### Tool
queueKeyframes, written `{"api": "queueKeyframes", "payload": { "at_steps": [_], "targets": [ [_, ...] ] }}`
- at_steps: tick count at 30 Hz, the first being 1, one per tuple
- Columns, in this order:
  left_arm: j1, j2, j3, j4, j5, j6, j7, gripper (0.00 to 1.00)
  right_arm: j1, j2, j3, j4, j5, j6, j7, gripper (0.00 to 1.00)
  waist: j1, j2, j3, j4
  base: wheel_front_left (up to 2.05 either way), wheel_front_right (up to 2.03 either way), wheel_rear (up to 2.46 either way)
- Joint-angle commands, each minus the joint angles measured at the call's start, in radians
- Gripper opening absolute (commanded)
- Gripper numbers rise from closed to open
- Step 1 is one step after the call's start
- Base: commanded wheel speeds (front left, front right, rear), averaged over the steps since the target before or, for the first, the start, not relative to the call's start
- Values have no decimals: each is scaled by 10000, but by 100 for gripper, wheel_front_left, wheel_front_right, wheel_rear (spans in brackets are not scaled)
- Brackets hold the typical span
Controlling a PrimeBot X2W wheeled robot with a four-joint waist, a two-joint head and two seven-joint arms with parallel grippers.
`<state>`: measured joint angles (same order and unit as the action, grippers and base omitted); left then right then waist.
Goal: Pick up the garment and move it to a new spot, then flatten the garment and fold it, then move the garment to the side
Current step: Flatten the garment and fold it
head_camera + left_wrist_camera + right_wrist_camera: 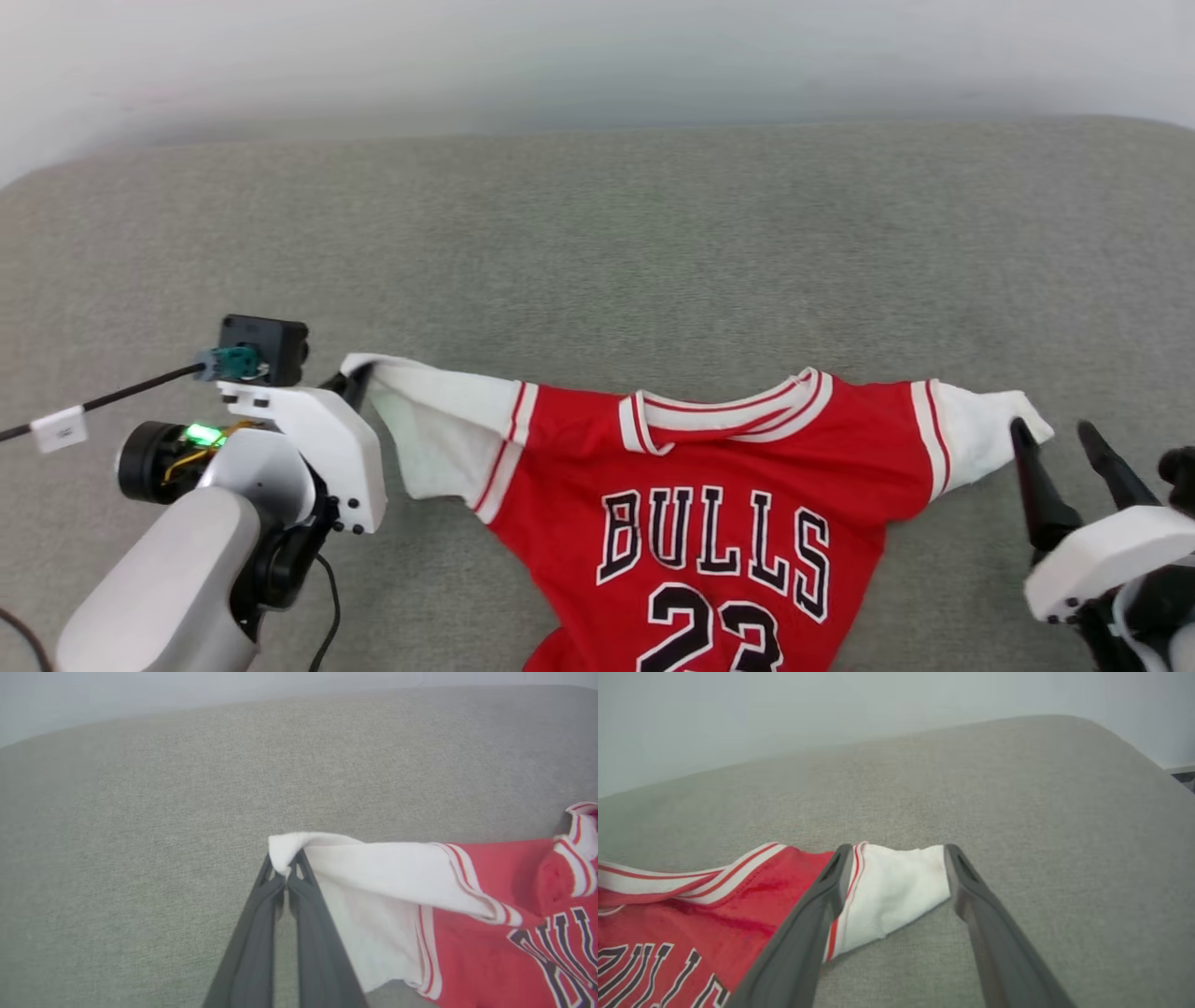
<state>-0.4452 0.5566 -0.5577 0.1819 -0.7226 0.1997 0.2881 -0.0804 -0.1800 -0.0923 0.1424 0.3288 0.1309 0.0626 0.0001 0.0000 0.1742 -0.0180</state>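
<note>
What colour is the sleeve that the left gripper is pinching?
White sleeve, red-striped at the shoulder; left gripper grips it. Best in left wrist view.

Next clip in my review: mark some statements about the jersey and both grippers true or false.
1. The left gripper is shut on a white sleeve tip. True.
2. The right gripper is clamped on the other sleeve. False: its fingers stand open, either side of that sleeve's end.
3. The jersey lies front up, lettering showing. True.
4. The jersey is folded in half. False: it lies spread, sleeves out sideways.
</note>
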Motion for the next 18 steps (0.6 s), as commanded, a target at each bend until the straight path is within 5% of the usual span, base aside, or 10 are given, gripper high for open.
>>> {"api": "queueKeyframes", "payload": {
  "at_steps": [1, 11, 18],
  "targets": [
    [116, 42, 81, -108, 61, 90, -116, 0, -40, -68, -62, 103, 71, -3, 151, 100, -1, 0, 48, 160, 0, 0, 0],
    [471, 230, 258, -1540, 258, 672, -409, 0, -1235, -1799, 462, 1594, 1700, -5, 3219, 100, -1, 0, 541, 780, 0, 0, 0],
    [230, 16, 117, -1825, 354, 713, -539, 0, -1899, -2241, 948, 2457, 2202, -3, 5320, 100, -1, 0, 1039, 1105, 0, 0, 0]
  ]
}}
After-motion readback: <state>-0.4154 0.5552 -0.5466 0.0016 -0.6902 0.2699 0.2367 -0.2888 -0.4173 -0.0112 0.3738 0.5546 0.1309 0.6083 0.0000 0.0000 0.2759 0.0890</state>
